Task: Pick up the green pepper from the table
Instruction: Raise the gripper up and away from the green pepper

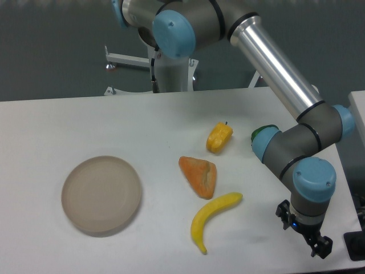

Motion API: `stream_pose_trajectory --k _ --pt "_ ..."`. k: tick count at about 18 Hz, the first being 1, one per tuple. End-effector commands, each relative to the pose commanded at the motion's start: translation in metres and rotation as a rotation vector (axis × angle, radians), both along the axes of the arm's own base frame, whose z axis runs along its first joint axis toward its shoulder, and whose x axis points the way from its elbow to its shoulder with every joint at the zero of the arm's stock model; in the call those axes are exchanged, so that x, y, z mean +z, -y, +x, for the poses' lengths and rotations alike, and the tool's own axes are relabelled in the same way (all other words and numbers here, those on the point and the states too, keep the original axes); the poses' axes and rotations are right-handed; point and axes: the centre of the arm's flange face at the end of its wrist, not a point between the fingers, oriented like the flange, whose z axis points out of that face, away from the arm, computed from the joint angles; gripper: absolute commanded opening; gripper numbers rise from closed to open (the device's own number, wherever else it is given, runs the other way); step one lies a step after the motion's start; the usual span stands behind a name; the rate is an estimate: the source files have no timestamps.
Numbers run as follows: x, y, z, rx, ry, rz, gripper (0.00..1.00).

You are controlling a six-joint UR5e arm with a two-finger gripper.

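My hand (304, 236) sits at the near right corner of the bench (68, 123), hanging low below the blue-capped wrist joint. I see dark fingers (321, 248) splayed out on either side of the wrist, with nothing between them, so I read it as open and empty, though the view is small and dark there.

The green pepper (261, 132) lies farther back on the bench, on the right side, and well apart from the hand. Only a sliver of its glossy dark-green body shows; the grey elbow segment of the arm (285, 149) crosses in front and covers most of it. I cannot tell how it is oriented.

Just left of the green pepper is a yellow-orange pepper (219, 137), lying tilted with its stem pointing away. Nearer to me and a little left of that rests an orange wedge-shaped piece (199, 175). A yellow banana (212, 219) lies nearer still, curving from beside the wedge toward the near edge. Far off on the left sits a round beige plate (101, 194).
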Motion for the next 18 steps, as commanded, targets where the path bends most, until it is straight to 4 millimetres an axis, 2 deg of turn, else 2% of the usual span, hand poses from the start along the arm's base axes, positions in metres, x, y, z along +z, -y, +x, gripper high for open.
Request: stream_pose_trajectory --k 9,18 --pt "0.006 0.001 0.006 0.005 0.000 -0.003 1.00" --pt "0.031 0.017 0.020 0.023 0.012 -0.014 1.00"
